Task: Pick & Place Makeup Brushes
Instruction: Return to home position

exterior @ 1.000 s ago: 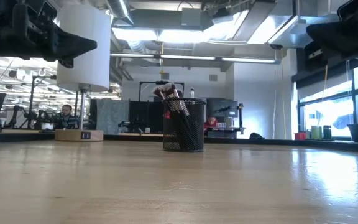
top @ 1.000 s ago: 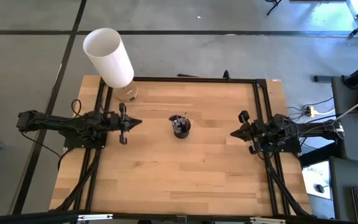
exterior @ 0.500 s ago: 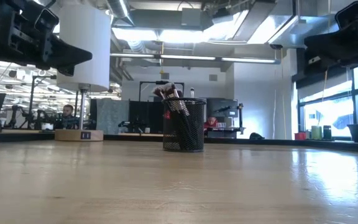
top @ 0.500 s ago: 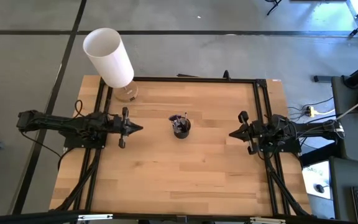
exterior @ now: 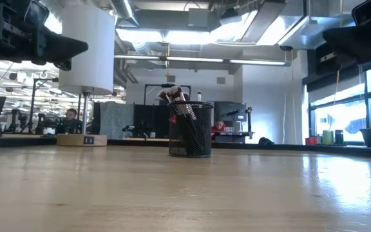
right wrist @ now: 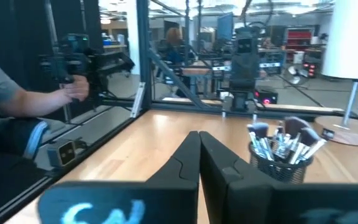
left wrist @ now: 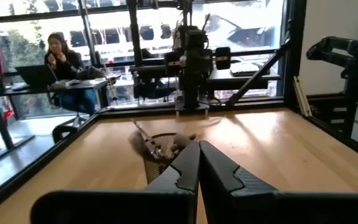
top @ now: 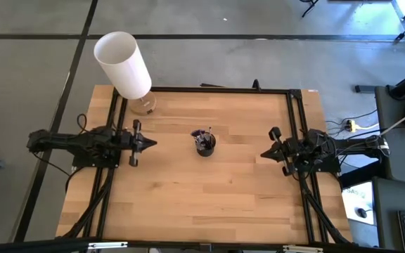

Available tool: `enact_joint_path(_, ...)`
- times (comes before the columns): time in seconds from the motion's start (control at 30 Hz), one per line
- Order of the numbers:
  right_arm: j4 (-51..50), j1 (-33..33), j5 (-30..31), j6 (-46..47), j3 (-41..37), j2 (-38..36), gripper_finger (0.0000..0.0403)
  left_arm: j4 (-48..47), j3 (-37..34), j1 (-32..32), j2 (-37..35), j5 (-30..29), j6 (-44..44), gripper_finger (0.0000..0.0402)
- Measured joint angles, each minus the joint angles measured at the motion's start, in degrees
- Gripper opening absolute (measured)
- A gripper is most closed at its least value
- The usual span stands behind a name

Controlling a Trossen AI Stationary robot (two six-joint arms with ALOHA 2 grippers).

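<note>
Left gripper (top: 148, 143) and right gripper (top: 264, 152) are closed, empty; a low swing could tip the cup (exterior: 190, 138) of brushes (exterior: 174, 95) between them.

High: looked straight down from overhead; took in the whole counter (top: 209, 190) and both arms. Low: sat at counter height, faced level across into the room. Left wrist: looked forward past the left pincer (left wrist: 199, 146); right wrist: past the right pincer (right wrist: 199, 135), from opposite ends. Shared by all four: the mesh cup (top: 204, 143) mid-counter.
</note>
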Motion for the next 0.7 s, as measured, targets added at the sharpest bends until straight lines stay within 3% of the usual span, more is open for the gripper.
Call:
enact_joint_path(0.13, -0.6, 0.0, -0.3, -0.9, 0.0, 0.0, 0.0018, -9.0, 0.0, 1.2, -7.7, 0.4, -1.4, 0.0002)
enact_joint_path(0.4, -4.8, 0.0, 0.7, -2.1, 0.0, 0.1, 0.0036, -9.6, 0.1, 1.8, -5.1, 2.9, -4.8, 0.0005)
enact_joint_path(0.7, -9.6, 0.0, 0.7, -2.0, 0.0, 0.2, 0.0037, -9.6, 0.1, 1.8, -3.6, 2.8, -1.8, 0.0007)
